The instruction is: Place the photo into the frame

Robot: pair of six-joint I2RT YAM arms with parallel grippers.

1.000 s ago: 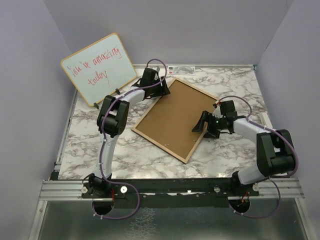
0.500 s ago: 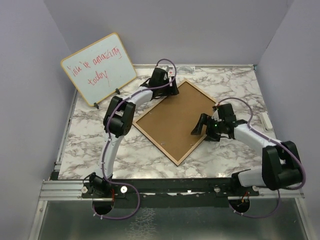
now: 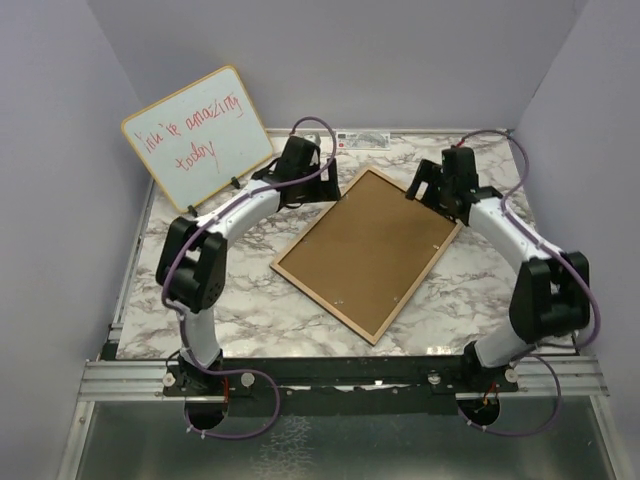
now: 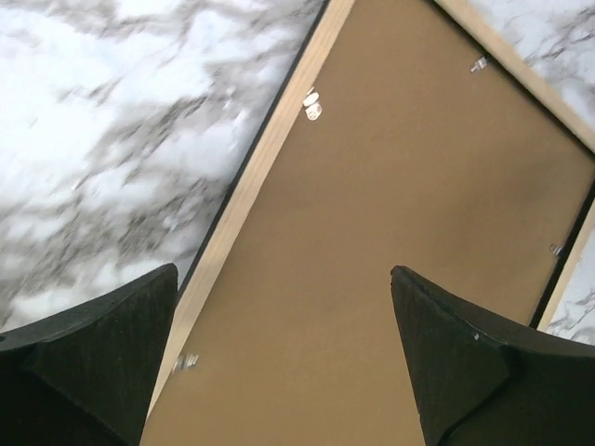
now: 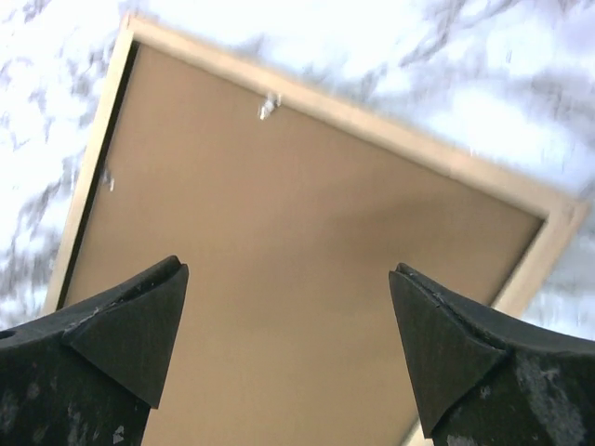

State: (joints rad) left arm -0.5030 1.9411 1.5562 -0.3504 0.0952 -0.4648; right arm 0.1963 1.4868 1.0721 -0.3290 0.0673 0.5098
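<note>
The frame (image 3: 322,300) lies flat and slanted mid-table with its back up, a brown backing board (image 3: 365,255) filling it. The photo is hidden from view. My left gripper (image 3: 324,184) hovers open just above the frame's far left side; its wrist view shows the wood rail (image 4: 251,186) and the board (image 4: 390,232) under the gripper (image 4: 284,270), nothing between the fingers. Near the frame's far right corner my right gripper (image 3: 425,186) is also open and empty; in its wrist view the gripper (image 5: 288,268) stands over the board (image 5: 297,242) and rail (image 5: 400,139).
A wood-edged whiteboard (image 3: 197,137) with red handwriting leans at the back left. A small flat item (image 3: 362,138) lies at the table's back edge. Purple-grey walls close in the left, right and back. Marble tabletop (image 3: 250,310) shows around the frame.
My right gripper left the frame's right side and swung to the far right corner. The left gripper opened wider and drew back left. The frame turned and shifted a little.
</note>
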